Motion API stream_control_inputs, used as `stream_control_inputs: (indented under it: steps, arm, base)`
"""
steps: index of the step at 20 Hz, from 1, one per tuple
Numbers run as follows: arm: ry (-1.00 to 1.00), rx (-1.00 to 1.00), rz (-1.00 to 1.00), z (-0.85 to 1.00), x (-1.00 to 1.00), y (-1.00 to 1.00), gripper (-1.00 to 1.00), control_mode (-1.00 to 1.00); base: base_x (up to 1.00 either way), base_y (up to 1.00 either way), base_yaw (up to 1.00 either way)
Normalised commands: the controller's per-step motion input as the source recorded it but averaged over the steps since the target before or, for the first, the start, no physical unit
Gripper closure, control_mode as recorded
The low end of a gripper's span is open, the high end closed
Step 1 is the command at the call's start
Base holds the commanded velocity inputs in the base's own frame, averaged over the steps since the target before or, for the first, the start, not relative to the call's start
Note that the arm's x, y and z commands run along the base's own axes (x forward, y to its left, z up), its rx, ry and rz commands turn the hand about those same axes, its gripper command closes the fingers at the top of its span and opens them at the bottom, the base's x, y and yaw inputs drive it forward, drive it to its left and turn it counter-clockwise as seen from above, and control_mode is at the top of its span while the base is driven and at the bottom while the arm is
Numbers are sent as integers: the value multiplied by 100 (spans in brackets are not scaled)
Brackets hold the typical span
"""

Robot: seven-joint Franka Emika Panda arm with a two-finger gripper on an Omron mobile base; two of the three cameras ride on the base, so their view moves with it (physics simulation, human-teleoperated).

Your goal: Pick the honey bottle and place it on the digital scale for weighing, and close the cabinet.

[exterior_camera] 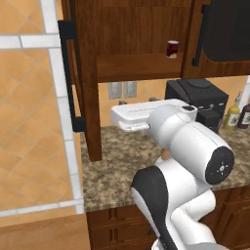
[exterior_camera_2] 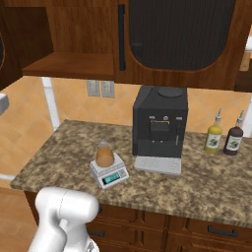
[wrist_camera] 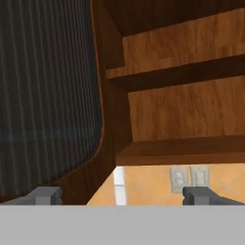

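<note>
Tan-brown honey bottle [exterior_camera_2: 104, 156]; light grey digital scale [exterior_camera_2: 109, 173]; dark brown cabinet [exterior_camera_2: 172, 42].

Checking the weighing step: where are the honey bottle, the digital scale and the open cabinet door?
honey bottle [exterior_camera_2: 105, 156], right base view, ridged body.
digital scale [exterior_camera_2: 112, 177], right base view, front display.
cabinet door [exterior_camera: 90, 73], left base view, edge of the open door.

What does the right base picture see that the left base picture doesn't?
The right base view has the tan beehive-shaped honey bottle sitting on the small grey digital scale. The left base view instead has a dark red jar on the open shelf of the dark brown wooden wall cabinet. Both share that cabinet, the big black coffee machine, the speckled counter and two slim bottles.
</note>
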Motion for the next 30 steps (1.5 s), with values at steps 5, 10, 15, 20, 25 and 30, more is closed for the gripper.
stream_control_inputs:
  steps: [5,10,15,20,25,30]
  arm:
    - [-27,34,9,-92,24,-22,-100,-100]
    - [-28,20,6,-100,76,22,-100,-100]
    - [-45,27,1,-100,69,25,-100,-100]
    - [-44,29,0,-98,51,-1,-100,-100]
    - [-44,25,0,-58,-3,8,-100,-100]
    - [-38,2,-4,-31,-55,72,-100,-100]
  base:
    - [0,0,0]
    - [0,0,0]
    - [0,0,0]
    - [0,0,0]
    - [0,0,0]
    - [0,0,0]
